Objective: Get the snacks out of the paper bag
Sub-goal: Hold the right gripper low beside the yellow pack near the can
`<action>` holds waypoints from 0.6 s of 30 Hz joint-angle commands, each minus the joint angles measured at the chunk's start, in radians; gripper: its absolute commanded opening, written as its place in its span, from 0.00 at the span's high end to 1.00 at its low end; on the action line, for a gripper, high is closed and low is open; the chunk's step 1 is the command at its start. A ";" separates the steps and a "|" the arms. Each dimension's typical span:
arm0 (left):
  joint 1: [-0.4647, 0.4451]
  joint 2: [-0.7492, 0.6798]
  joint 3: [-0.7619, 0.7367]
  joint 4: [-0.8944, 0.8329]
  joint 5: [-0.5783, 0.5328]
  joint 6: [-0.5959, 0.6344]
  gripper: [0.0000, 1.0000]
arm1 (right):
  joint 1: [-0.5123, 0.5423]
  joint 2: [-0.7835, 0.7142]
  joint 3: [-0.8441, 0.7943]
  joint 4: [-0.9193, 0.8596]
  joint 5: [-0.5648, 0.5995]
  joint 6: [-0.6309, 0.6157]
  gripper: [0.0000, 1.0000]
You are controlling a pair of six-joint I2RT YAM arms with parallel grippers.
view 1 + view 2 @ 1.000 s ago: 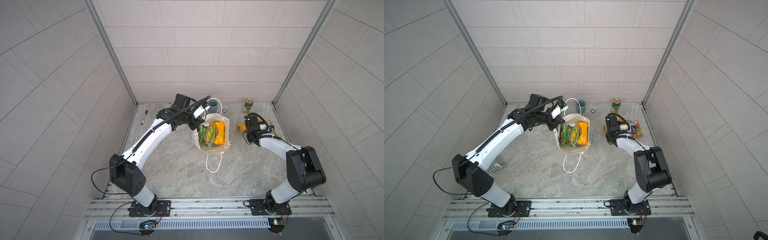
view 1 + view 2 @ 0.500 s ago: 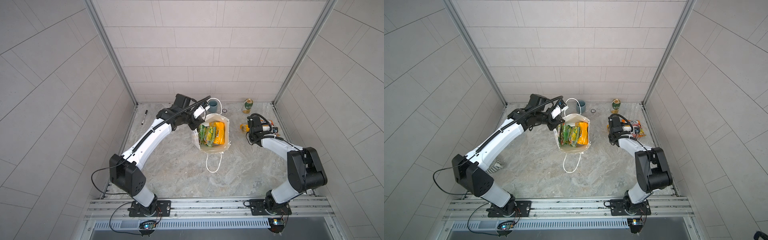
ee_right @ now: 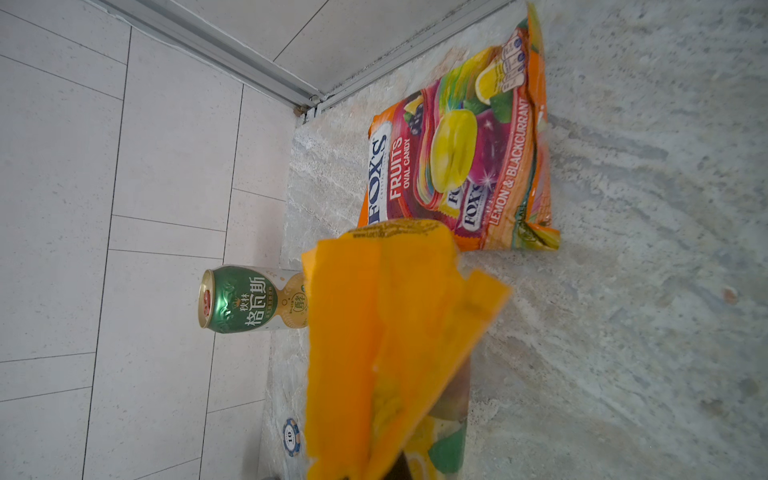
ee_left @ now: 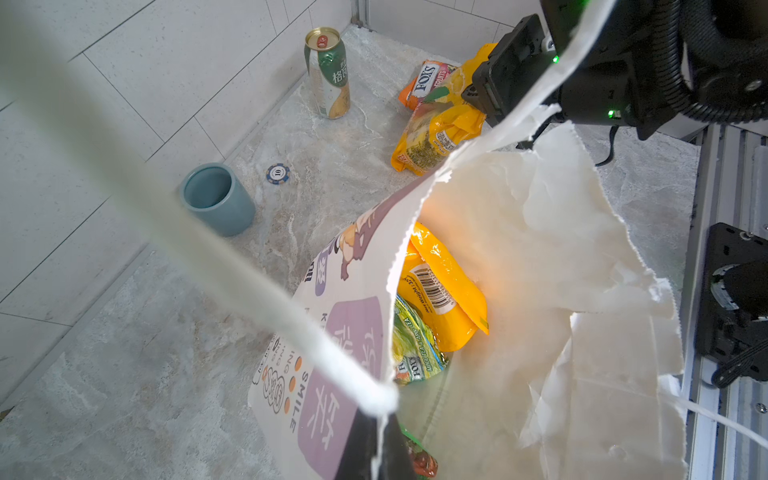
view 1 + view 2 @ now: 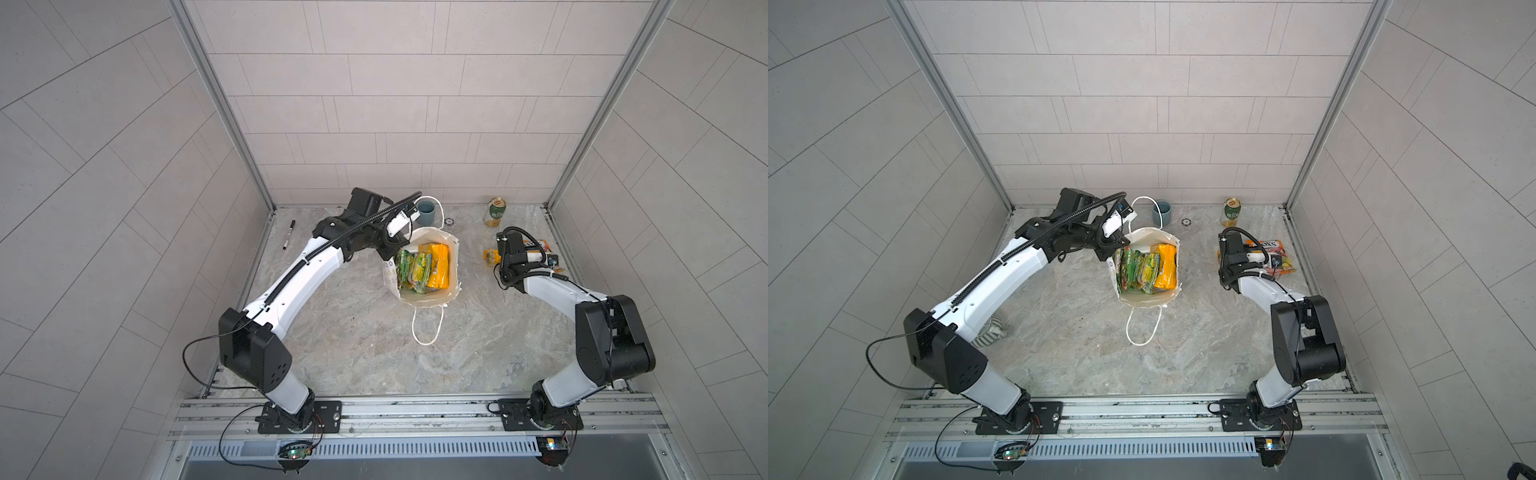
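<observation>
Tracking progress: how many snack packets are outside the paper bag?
2: a pink-orange FOX'S packet lying on the table, and a yellow-orange packet held by the right gripper. Others are inside the paper bag.

One paper bag [image 5: 390,276] holds at least three snack packets [image 5: 436,266] (overlap hides the exact number). Two more are outside it: a pink-orange packet [image 3: 457,166] and a yellow-orange packet [image 3: 386,332]. One drink can [image 5: 496,212], one cup [image 5: 426,212], one poker chip [image 4: 277,173], one marker [image 5: 289,235].
</observation>
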 commanded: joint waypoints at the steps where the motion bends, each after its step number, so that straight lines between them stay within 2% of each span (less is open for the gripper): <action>1: -0.015 -0.039 0.011 0.039 0.031 0.007 1.00 | 0.009 0.015 0.044 0.039 0.036 0.040 1.00; 18: -0.016 -0.035 0.010 0.032 0.021 0.017 1.00 | -0.021 0.067 0.077 0.042 0.096 0.019 1.00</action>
